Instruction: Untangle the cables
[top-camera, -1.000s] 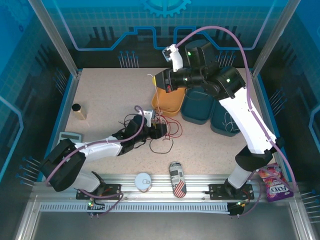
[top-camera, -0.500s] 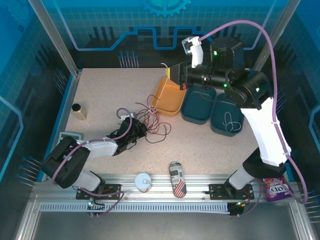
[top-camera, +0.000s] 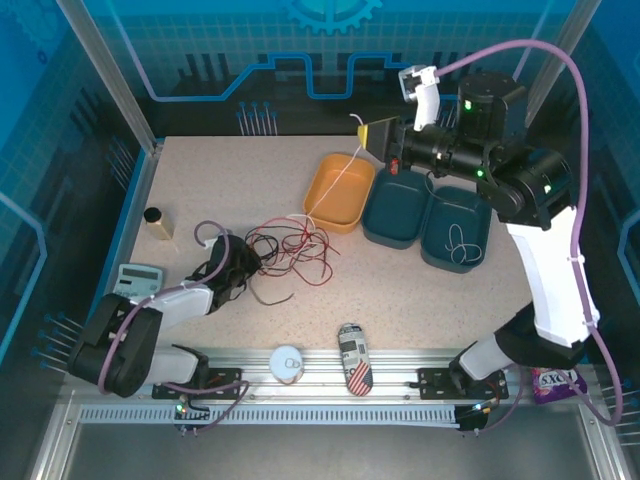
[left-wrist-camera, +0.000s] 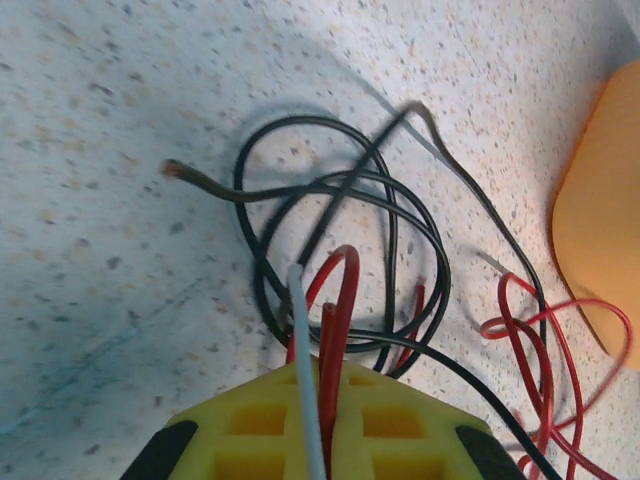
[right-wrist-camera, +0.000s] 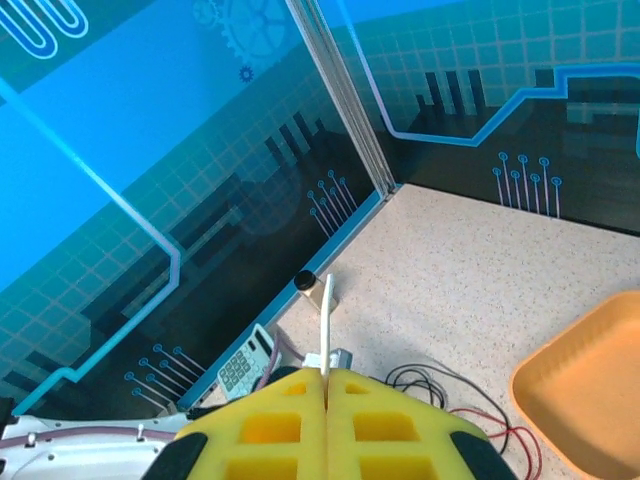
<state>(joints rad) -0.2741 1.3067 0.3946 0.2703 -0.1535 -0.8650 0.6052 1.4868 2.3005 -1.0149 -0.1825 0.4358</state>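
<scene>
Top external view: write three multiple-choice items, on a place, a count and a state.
1. Where does the loose white coil lie? A. orange tray B. a teal bin C. beside the can
2. How many teal bins stand there? A. one B. two C. three
3. The right gripper is: A. shut on a white cable B. open C. shut on a red cable
1 B: it rests inside a bin. 2 B: two stand side by side. 3 A: the strand leaves its closed grip toward the tangle.

Overhead looks down; left wrist close above table (left-wrist-camera: 100, 300), right high; both share orange tray (right-wrist-camera: 590, 400).
</scene>
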